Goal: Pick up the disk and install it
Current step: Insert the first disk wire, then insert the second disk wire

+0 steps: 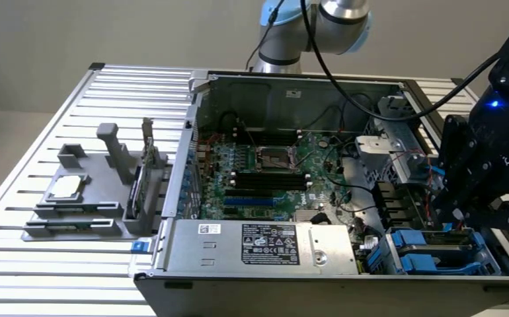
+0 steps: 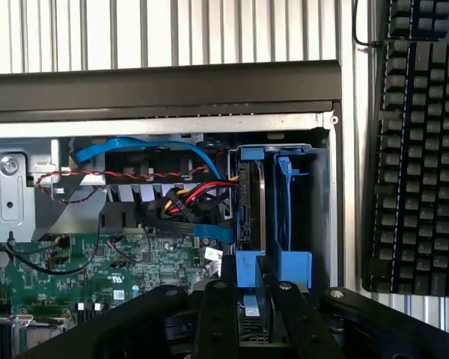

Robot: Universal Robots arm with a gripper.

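My gripper (image 1: 463, 223) hangs over the drive bay (image 1: 431, 254) in the near corner of the open computer case, at the exterior view's right. In the wrist view my two black fingers (image 2: 218, 318) stand part open above the bay. The disk is seen edge-on, a dark slab with blue carrier rails at both ends. It stands upright in the bay's slot, right beside an empty blue carrier (image 2: 288, 202). In the exterior view the disk shows below my gripper.
Red, yellow and blue cables (image 2: 187, 196) run close beside the bay. The motherboard (image 1: 264, 172) and power supply (image 1: 272, 244) fill the case. A grey holder (image 1: 91, 198) with a square chip and a green card stands at the exterior view's left. A black keyboard (image 2: 423, 149) lies outside the case.
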